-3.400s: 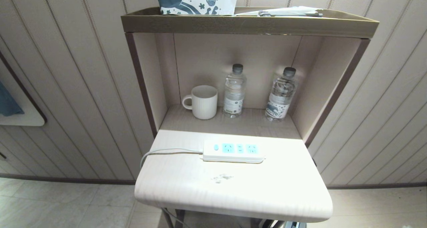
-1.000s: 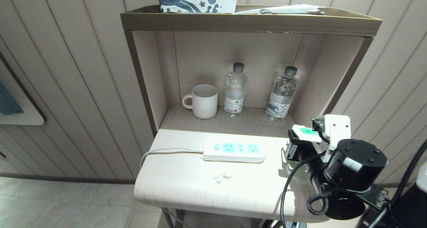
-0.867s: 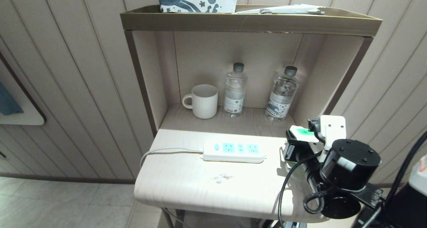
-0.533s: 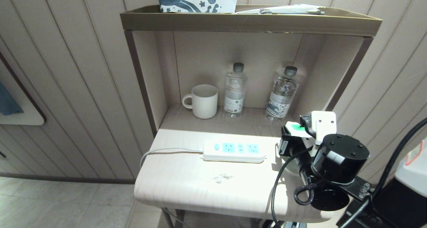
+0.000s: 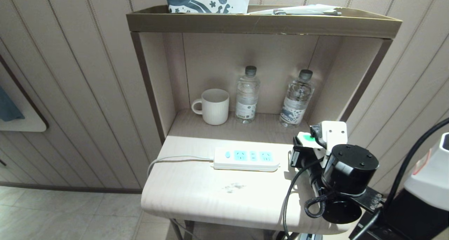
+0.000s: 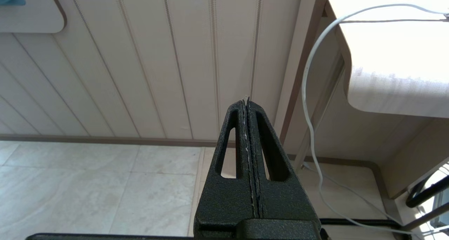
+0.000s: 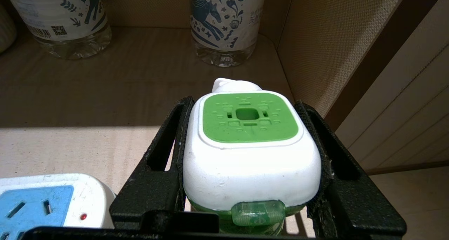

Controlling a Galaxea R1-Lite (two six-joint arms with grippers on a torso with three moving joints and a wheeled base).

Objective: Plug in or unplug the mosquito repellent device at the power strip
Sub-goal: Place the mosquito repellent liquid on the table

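I see my right gripper [image 5: 304,146] fingers clamped on the mosquito repellent device [image 7: 249,147], just right of the power strip [image 5: 246,159] on the surface [image 5: 196,191]. My left gripper [image 6: 247,106] fingers are pressed together.

Mosquito repellent device [image 7: 250,152]: white body, green top, upright, clamped between black jaws, just right of power strip [image 5: 246,159], which lies flat on the worktop [image 5: 196,194].

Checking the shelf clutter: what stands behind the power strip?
Behind the power strip, in the alcove: a white mug and two water bottles. The right arm hides the shelf's right corner.
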